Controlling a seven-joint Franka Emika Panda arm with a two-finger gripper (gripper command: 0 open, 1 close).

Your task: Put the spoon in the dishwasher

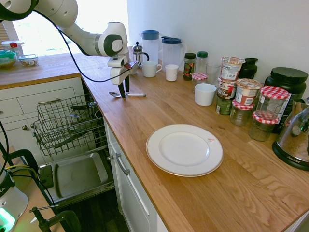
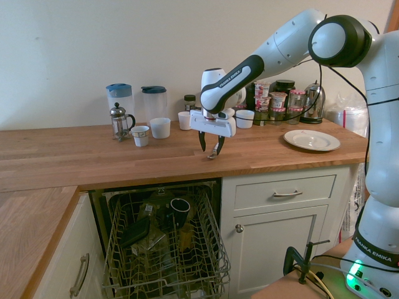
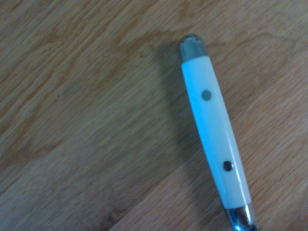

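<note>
The spoon lies flat on the wooden counter near its front edge, bowl toward the window. The wrist view shows its handle close up, white with two rivets and a metal cap. My gripper points straight down over the spoon's middle, jaws open, one fingertip on each side of it. From the other side, the gripper reaches down to the spoon on the counter. The dishwasher stands open below the counter, door down and wire rack pulled out with a mug and dark items in it.
Behind the gripper stand a French press, two mugs, two blue-lidded jugs and several jars. A white plate lies further along the counter. White drawers sit beside the dishwasher.
</note>
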